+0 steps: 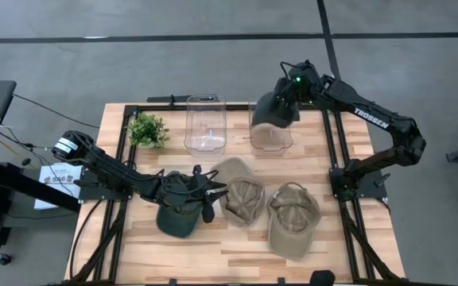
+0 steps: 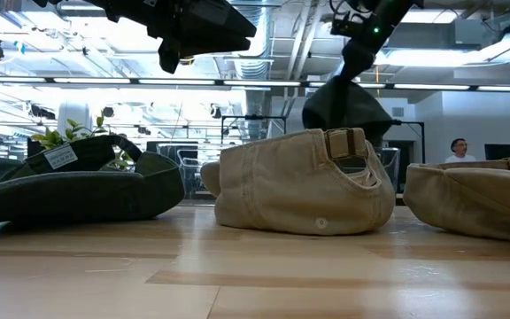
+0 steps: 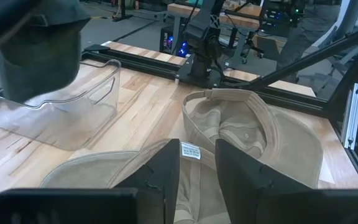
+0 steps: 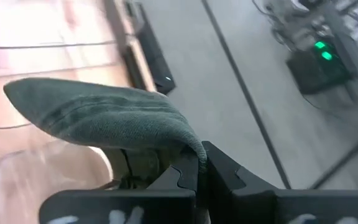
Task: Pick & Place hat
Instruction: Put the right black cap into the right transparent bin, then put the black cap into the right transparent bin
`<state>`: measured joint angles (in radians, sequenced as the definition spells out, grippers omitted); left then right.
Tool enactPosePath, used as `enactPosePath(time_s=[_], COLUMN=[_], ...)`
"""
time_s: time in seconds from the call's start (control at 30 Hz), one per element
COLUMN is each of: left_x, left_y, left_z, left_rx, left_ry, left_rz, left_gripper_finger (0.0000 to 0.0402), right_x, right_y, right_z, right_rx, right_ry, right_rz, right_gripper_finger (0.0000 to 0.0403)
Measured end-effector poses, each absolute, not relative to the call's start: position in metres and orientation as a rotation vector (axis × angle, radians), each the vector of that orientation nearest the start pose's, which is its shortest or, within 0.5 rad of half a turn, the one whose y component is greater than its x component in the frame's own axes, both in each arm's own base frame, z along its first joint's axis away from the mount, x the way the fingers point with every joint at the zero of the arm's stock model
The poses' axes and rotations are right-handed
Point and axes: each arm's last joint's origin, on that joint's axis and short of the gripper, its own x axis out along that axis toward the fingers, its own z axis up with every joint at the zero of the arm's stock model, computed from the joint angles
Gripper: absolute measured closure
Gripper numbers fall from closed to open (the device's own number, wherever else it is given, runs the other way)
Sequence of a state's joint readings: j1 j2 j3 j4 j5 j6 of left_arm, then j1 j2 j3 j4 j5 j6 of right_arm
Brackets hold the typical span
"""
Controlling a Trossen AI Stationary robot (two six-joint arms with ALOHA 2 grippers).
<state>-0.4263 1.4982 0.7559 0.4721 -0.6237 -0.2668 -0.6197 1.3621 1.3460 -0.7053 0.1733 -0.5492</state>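
My right gripper point(image 1: 287, 97) is shut on a dark green hat point(image 1: 274, 112), which hangs over the right one of two clear bins point(image 1: 270, 137) at the far side of the table. The same hat point(image 2: 343, 105) shows hanging in the low view. A second dark green hat point(image 1: 175, 214) lies opening up on the table under my left arm. Two tan hats point(image 1: 241, 195) point(image 1: 293, 221) lie beside it, openings up. My left gripper point(image 1: 211, 199) hovers open above the nearer tan hat point(image 3: 229, 124), nothing between its fingers point(image 3: 166, 168). My right gripper pinches an edge of the dark green hat point(image 4: 188, 142) between its two fingers, next to the stitched rows of the cloth. The fingers slant down from above. The hat hangs below them, lifted clear of the table, over the right bin.
A second clear bin point(image 1: 205, 123) stands left of the first, and a small green plant point(image 1: 148, 129) stands at the far left. Black frame rails point(image 1: 336, 159) run along the table's sides. Bare wood lies along the near edge.
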Motion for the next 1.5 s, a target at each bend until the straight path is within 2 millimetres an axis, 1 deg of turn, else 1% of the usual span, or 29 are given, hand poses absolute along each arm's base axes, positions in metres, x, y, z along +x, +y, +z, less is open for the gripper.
enactPosePath(time_s=[0.1,0.17,0.23,0.33,0.4,0.5,0.67,0.83,1.0,1.17,1.33,1.4,1.5], left_x=[0.289,0.289,0.289,0.289,0.289,0.289,0.289,0.290,0.290,0.290,0.290,0.290,0.290], left_y=[-0.113,-0.113,-0.113,-0.113,-0.113,-0.113,-0.113,-0.112,-0.110,-0.110,-0.110,-0.110,-0.110], left_z=[0.221,0.221,0.221,0.222,0.222,0.222,0.222,0.222,0.221,0.221,0.221,0.221,0.221], left_rx=[-0.129,-0.129,-0.130,-0.133,-0.133,-0.133,-0.110,-0.098,-0.096,-0.096,-0.096,-0.095,-0.095], left_ry=[0.206,0.206,0.204,0.200,0.200,0.200,0.202,0.206,0.210,0.210,0.210,0.210,0.211], left_rz=[0.226,0.225,0.225,0.225,0.225,0.225,0.222,0.225,0.231,0.231,0.231,0.231,0.231], left_gripper_finger=[0.0302,0.0302,0.0302,0.0302,0.0302,0.0302,0.0302,0.0302,0.0302,0.0302,0.0302,0.0302,0.0302], right_x=[0.229,0.235,0.239,0.253,0.263,0.275,0.288,0.289,0.283,0.277,0.271,0.268,0.260], right_y=[-0.168,-0.172,-0.180,-0.193,-0.201,-0.212,-0.224,-0.234,-0.243,-0.247,-0.244,-0.243,-0.239], right_z=[0.354,0.351,0.343,0.324,0.310,0.297,0.285,0.278,0.277,0.280,0.291,0.299,0.311], right_rx=[-0.339,-0.335,-0.308,-0.298,-0.314,-0.358,-0.425,-0.454,-0.434,-0.392,-0.373,-0.361,-0.349], right_ry=[0.890,0.876,0.895,0.939,0.984,1.007,0.992,1.020,1.030,1.011,0.975,0.936,0.903], right_rz=[-0.500,-0.498,-0.508,-0.507,-0.526,-0.566,-0.604,-0.664,-0.701,-0.738,-0.766,-0.793,-0.818], right_gripper_finger=[0.0403,0.0403,0.0403,0.0403,0.0403,0.0403,0.0400,0.0380,0.0350,0.0293,0.0235,0.0221,0.0211])
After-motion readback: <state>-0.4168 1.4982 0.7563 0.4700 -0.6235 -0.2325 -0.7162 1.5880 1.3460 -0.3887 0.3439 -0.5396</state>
